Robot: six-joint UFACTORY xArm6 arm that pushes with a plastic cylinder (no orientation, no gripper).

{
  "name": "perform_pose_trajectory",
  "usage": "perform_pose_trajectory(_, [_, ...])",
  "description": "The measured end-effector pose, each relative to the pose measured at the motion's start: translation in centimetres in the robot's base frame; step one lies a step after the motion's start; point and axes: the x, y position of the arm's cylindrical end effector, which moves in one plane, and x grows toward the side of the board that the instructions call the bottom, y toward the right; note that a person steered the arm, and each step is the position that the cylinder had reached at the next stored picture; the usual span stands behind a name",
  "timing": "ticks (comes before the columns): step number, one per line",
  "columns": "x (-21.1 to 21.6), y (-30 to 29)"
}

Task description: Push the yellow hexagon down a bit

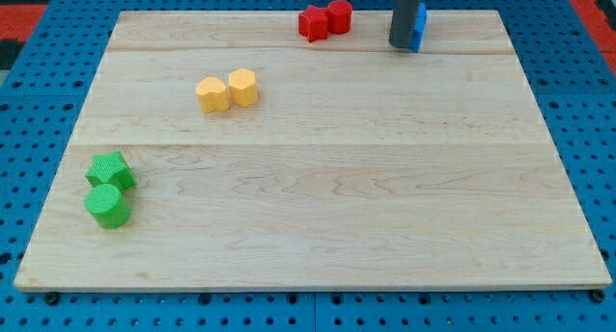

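Note:
The yellow hexagon (243, 87) sits on the wooden board (327, 207) in the upper left part, touching a second yellow block (213, 94) of a lumpier shape on its left. My tip (401, 46) rests near the board's top edge, far to the right of and above the yellow hexagon. The rod stands right against a blue block (421, 26), which it partly hides.
Two red blocks (313, 24) (339, 16) sit together at the top edge, left of my tip. A green star-like block (110, 168) and a green cylinder (107, 205) sit at the lower left. Blue pegboard surrounds the board.

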Motion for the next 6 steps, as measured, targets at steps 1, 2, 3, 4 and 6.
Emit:
perform_pose_trajectory(1, [1.9, -8.3])
perform_pose_trajectory(2, [0.7, -17.1])
perform_pose_trajectory(3, [1.3, -23.4])
perform_pose_trajectory(4, [4.9, -21.7])
perform_pose_trajectory(6, [9.0, -15.7])
